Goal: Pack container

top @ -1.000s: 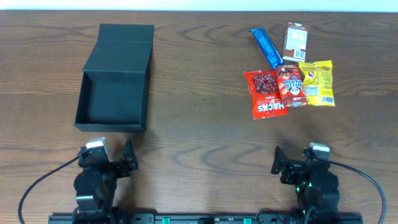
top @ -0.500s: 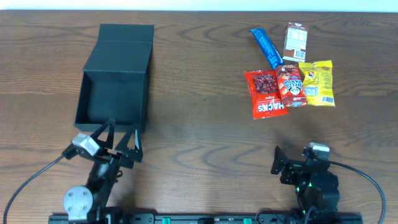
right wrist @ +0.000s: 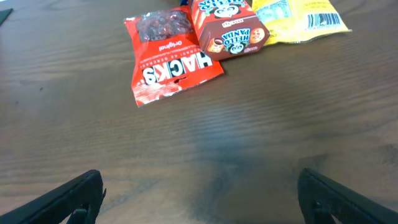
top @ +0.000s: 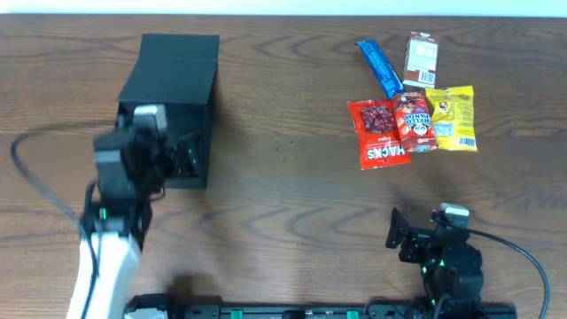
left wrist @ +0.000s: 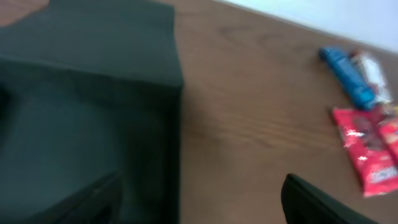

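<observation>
The container (top: pixel 182 62) is a black box at the table's left, its flap lid open toward the back. My left gripper (top: pixel 179 158) is open and empty, raised over the box's near right part. In the left wrist view the box (left wrist: pixel 93 93) fills the left side, and its right wall lies between the spread fingers of the gripper (left wrist: pixel 199 208). Snack packets lie at the right: a red Hacks packet (top: pixel 376 135), a Hello Panda pack (top: pixel 413 121), a yellow packet (top: pixel 452 117), a blue bar (top: pixel 378 68) and a brown carton (top: pixel 421 58). My right gripper (top: pixel 416 232) rests open and empty near the front edge.
The right wrist view shows the open right gripper (right wrist: pixel 202 199) low over bare wood, with the Hacks packet (right wrist: pixel 168 56), Hello Panda pack (right wrist: pixel 227 28) and yellow packet (right wrist: pixel 298 15) ahead. A cable (top: pixel 35 182) loops left of the left arm.
My left arm has risen from its rest at the front edge and swung forward over the box, gripper open. The right arm and the snacks have not moved.
</observation>
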`<state>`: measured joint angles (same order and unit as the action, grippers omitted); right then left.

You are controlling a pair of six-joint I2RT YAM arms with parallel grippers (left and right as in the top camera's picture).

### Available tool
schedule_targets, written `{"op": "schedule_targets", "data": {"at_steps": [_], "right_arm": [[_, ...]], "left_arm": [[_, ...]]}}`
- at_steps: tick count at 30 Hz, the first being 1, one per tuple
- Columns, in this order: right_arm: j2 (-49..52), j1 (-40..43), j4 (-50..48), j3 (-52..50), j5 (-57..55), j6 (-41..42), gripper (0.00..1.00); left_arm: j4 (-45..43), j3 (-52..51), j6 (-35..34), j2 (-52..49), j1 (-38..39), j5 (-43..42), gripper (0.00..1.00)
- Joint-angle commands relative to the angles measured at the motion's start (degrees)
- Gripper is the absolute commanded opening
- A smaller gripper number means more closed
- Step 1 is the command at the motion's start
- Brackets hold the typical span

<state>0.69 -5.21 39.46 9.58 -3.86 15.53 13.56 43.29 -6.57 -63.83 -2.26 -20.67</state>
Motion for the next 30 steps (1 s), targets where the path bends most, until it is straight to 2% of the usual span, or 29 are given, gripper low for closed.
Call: {"op": "schedule_targets", "data": {"at_steps": [1, 3, 5, 7, 15, 25, 27, 29, 30], "right_arm": [[-0.37, -0.44, 0.17, -0.46, -0.20, 0.72, 0.99], [-0.37, -0.44, 0.17, -0.46, -0.20, 0.72, 0.99], [-0.37, -0.44, 0.17, -0.46, -0.20, 0.72, 0.99], [-0.37, -0.44, 0.17, -0.46, -0.20, 0.72, 0.99], [-0.37, -0.44, 0.17, -0.46, -0.20, 0.72, 0.99], [-0.37, -0.44, 0.17, -0.46, -0.20, 0.72, 0.99], [-0.37, -0.44, 0.17, -0.46, -0.20, 0.72, 0.99], [-0.37, -0.44, 0.17, -0.46, -0.20, 0.72, 0.99], [-0.37, -0.44, 0.17, -0.46, -0.20, 0.72, 0.99]], "left_arm": [[5.35, 9.51, 8.74, -9.46, -0.24, 4.74, 0.75], [9.18, 15.13, 9.68, -16.20, 0.39, 5.09, 0.73], [10.78, 18.12, 9.86, -20.81, 1.75, 6.71, 0.62], [11.82, 19.82, 9.86, -24.41, 3.80, 9.55, 0.56], [13.66, 20.63, 10.01, -30.08, 12.72, 17.53, 0.58], [15.13, 20.63, 7.63, -34.14, 13.70, 19.80, 0.51], [15.13, 20.63, 7.37, -34.99, 13.70, 19.80, 0.45], [15.10, 20.63, 5.86, -36.28, 13.70, 19.65, 0.44], [15.06, 20.63, 4.59, -36.85, 13.70, 19.52, 0.32]]}}
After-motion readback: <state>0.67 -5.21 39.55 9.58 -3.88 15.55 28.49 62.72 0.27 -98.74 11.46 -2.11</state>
